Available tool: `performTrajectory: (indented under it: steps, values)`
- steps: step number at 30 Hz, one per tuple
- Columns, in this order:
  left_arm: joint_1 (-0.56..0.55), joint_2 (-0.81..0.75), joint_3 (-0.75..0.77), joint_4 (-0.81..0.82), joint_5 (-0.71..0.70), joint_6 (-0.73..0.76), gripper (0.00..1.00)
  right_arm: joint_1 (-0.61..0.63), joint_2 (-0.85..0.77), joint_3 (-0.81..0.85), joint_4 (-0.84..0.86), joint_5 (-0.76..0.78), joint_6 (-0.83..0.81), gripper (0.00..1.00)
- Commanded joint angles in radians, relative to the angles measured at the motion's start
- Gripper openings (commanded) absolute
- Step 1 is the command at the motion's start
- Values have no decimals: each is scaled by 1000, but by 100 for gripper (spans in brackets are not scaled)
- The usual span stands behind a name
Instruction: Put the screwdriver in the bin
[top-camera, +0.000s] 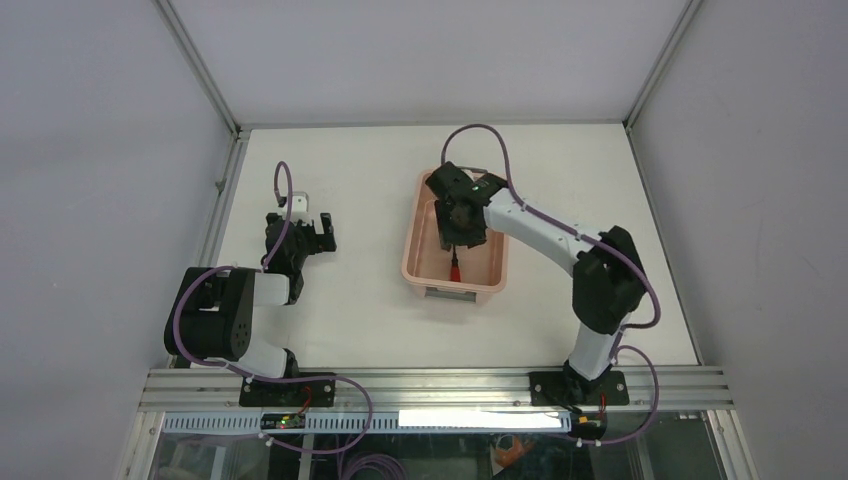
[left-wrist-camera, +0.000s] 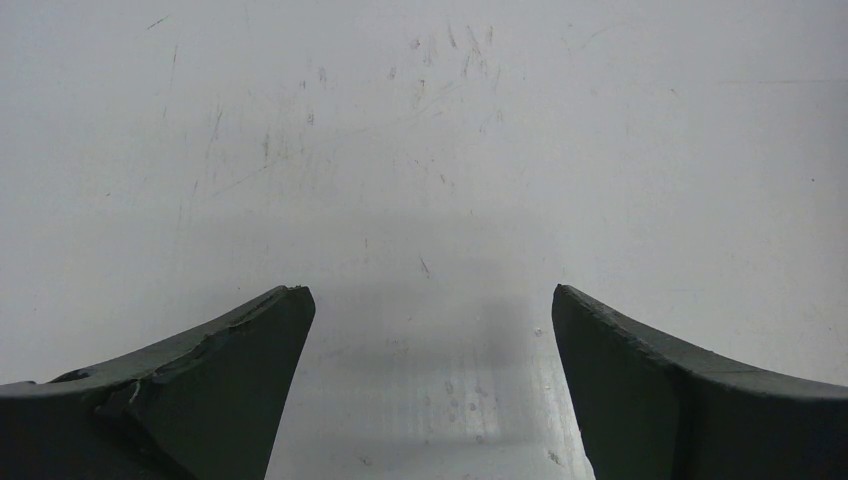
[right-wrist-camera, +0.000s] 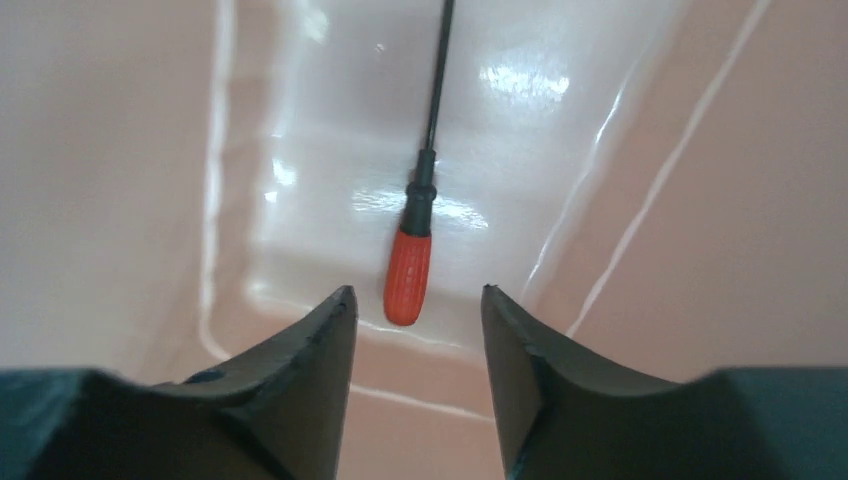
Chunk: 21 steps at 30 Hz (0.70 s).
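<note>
The screwdriver (right-wrist-camera: 409, 270), with a red handle and a thin dark shaft, lies on the floor of the pale pink bin (top-camera: 492, 275). In the top view its red handle (top-camera: 455, 270) shows near the bin's near end. My right gripper (right-wrist-camera: 415, 300) hangs open over the bin, its jaws apart, and holds nothing. In the top view the right gripper (top-camera: 462, 238) sits above the bin's middle. My left gripper (left-wrist-camera: 430, 300) is open and empty over the bare table. In the top view the left gripper (top-camera: 318, 232) is far left of the bin.
The bin (right-wrist-camera: 120, 150) fills the right wrist view with its glossy walls. A small white piece of the arm sits just behind the left gripper. Metal frame rails (top-camera: 215, 210) border the table at left, right and back.
</note>
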<state>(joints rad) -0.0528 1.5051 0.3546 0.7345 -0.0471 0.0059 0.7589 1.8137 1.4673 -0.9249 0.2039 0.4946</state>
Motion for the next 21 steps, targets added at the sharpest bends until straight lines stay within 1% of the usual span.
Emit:
performTrajectory:
  steps: [1,2,3,4,7,12,15,21]
  values:
    - [-9,1,25,76,-3,-20,99,2,-175,96,3,21,-89,61]
    - [-9,1,26,76,-3,-20,99,-1,-202,96,14,23,-113,75]
    - [-9,1,25,75,-2,-20,99,-6,-230,93,26,28,-133,93]
    - [-10,1,26,75,-2,-20,99,-12,-255,92,31,32,-153,98]
    - [-9,1,26,75,-3,-20,99,-46,-339,72,55,44,-199,99]
    - [-9,1,26,75,-3,-20,99,-144,-498,-47,137,44,-237,99]
    - [-9,1,26,76,-3,-20,99,-217,-598,-163,216,93,-232,99]
    - [-9,1,26,75,-2,-20,99,-340,-735,-446,384,158,-211,99]
